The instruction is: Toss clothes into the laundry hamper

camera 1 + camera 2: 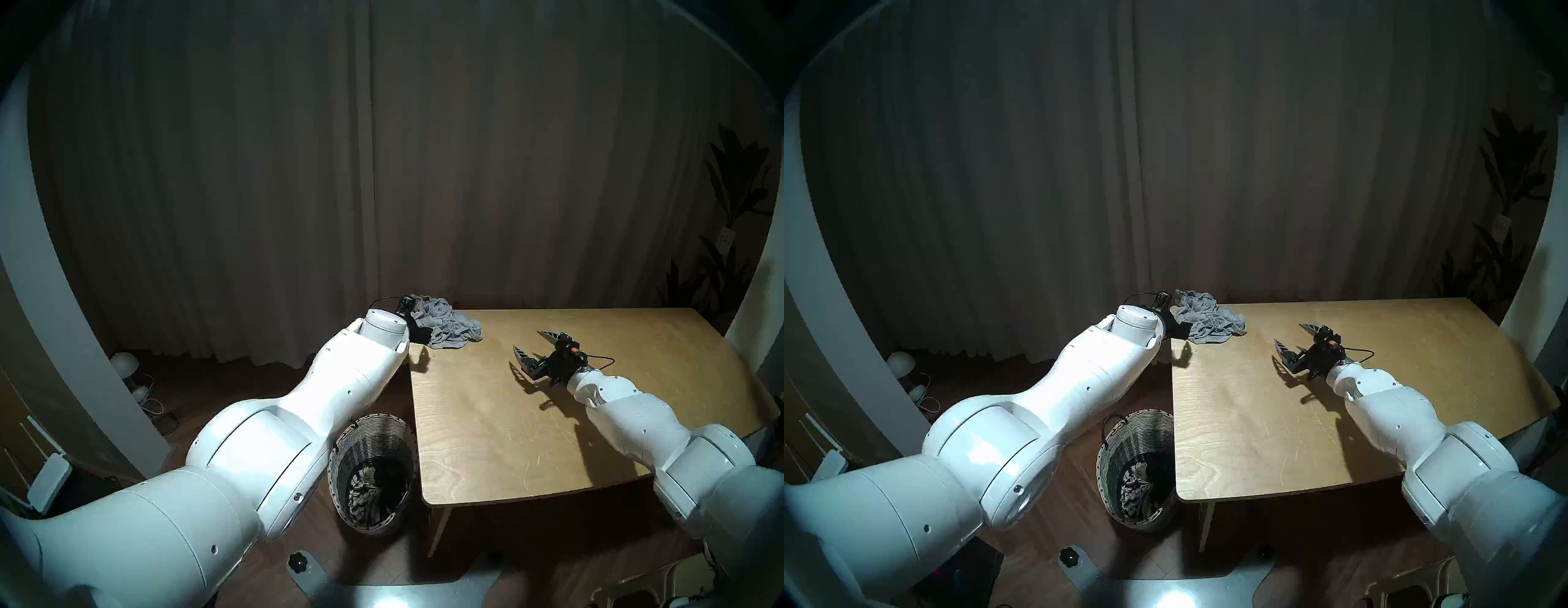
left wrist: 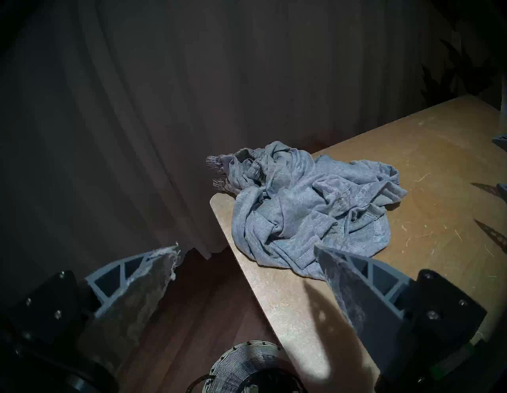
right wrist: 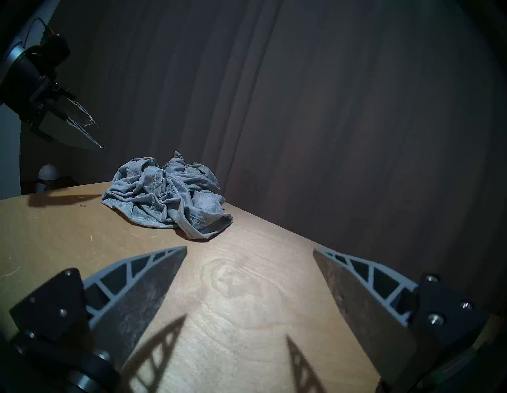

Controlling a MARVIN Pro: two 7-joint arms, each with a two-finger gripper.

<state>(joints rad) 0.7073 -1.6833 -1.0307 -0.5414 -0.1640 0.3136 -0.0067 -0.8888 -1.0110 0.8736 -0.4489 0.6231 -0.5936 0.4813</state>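
Note:
A crumpled heather grey garment [image 1: 449,329] [image 2: 307,208] [image 3: 167,197] lies on the far left corner of the wooden table [image 1: 551,424]. My left gripper [image 2: 247,247] hovers just in front of it at the table's left edge, open and holding nothing; one finger is over the floor, the other over the table. My right gripper [image 1: 527,339] [image 3: 249,248] stands open and empty above the middle of the table, to the right of the garment. The wicker laundry hamper [image 1: 373,418] [image 1: 1144,412] stands on the floor by the table's near left corner, with striped cream-and-black cloth [image 1: 360,488] and dark cloth inside.
A curtain hangs close behind the table. White round lamps [image 1: 124,363] and cables lie on the floor at the far left, and a white router [image 1: 49,473] is at the near left. A plant [image 1: 729,212] stands at the far right. My base plate [image 1: 382,594] lies below.

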